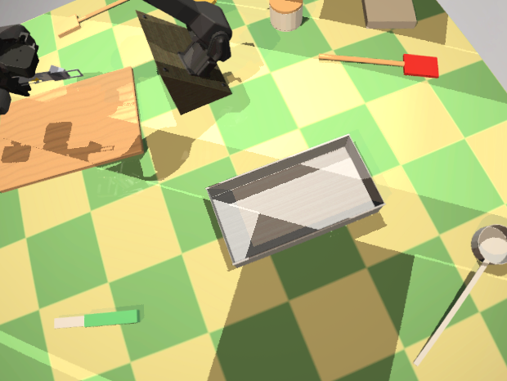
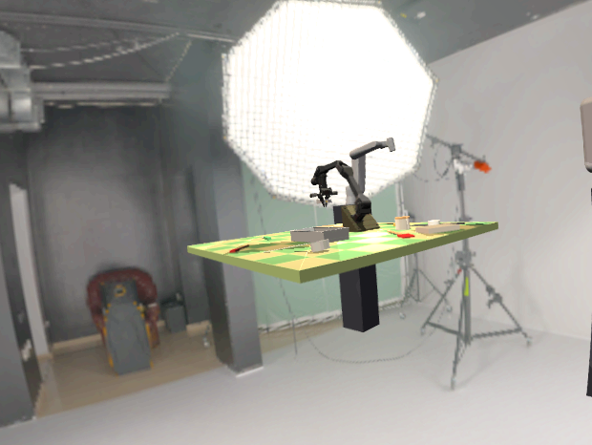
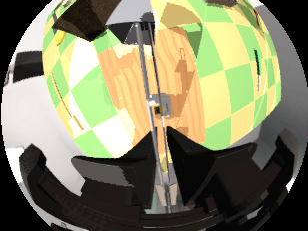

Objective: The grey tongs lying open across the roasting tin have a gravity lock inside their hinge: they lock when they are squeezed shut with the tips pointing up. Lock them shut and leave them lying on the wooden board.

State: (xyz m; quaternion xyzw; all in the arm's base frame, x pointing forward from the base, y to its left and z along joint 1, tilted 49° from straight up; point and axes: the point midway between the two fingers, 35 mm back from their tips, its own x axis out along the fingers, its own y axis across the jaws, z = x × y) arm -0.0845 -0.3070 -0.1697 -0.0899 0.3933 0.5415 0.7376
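My gripper point(image 1: 25, 82) point(image 2: 325, 201) point(image 3: 162, 136) is shut on the grey tongs point(image 1: 61, 74) point(image 3: 166, 105) and holds them above the wooden board point(image 1: 110, 127) point(image 3: 130, 84). In the wrist view the two long tong arms run close together, with a narrow gap, between my black fingers. A small block with a yellow and black part sits on them. In the top view an end with an open loop sticks out to the right of the fingers. Whether the hinge is locked cannot be told. The roasting tin point(image 1: 286, 200) point(image 2: 310, 235) holds nothing.
The arm's dark base point(image 1: 172, 78) stands right of the board. A wooden spatula point(image 1: 69, 29) lies behind the board. A lidded jar point(image 1: 285, 18), a red spatula point(image 1: 420, 65) and a brown block point(image 1: 389, 12) are further right. A green-handled tool point(image 1: 110, 317) and a ladle point(image 1: 450, 313) lie in front.
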